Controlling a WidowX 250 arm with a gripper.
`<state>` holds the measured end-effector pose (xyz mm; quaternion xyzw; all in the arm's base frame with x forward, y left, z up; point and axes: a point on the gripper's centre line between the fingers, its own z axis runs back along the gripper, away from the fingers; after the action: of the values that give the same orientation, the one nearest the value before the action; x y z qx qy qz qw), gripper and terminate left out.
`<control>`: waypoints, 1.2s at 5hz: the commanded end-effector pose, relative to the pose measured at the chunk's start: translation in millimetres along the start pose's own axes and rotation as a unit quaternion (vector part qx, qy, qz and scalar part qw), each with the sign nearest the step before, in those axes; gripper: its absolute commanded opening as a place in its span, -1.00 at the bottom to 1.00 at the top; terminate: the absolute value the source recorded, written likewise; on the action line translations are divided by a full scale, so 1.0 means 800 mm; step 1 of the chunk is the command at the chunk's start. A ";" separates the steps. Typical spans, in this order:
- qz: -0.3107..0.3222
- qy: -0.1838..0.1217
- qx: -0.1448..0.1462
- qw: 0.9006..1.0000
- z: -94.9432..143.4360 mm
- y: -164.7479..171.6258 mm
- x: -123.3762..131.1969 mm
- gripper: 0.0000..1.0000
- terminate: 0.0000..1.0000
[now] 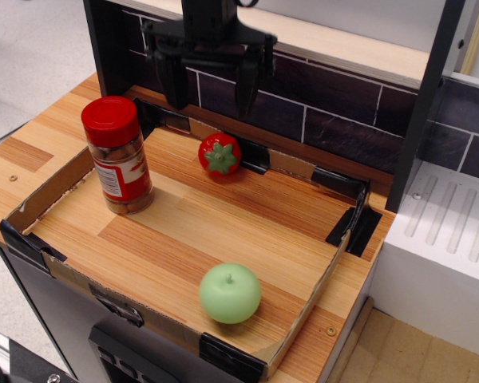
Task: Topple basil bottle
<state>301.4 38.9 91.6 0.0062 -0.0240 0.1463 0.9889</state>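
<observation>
The basil bottle [118, 155] stands upright at the left of the shallow cardboard tray [32, 209]. It is a clear jar with a wide red cap, a red-and-white label and brownish contents. My gripper [210, 102] hangs at the back of the tray, above and behind the red tomato, up and to the right of the bottle and well apart from it. Its two dark fingers [176, 88] are spread wide and hold nothing.
A red toy tomato [219, 154] lies near the tray's back wall. A green apple [230, 293] sits near the front edge. A dark tiled wall [327, 112] runs behind. A black post [425, 96] and a white ridged rack [455, 231] stand to the right.
</observation>
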 end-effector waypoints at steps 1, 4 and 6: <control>-0.037 -0.063 -0.001 0.997 0.042 0.030 -0.025 1.00 -1.00; -0.051 -0.104 0.006 0.993 0.046 0.088 -0.045 1.00 -1.00; -0.014 -0.147 0.020 0.989 0.047 0.113 -0.026 1.00 -1.00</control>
<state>250.5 115.4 120.1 0.0401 -0.1516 0.1305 0.9790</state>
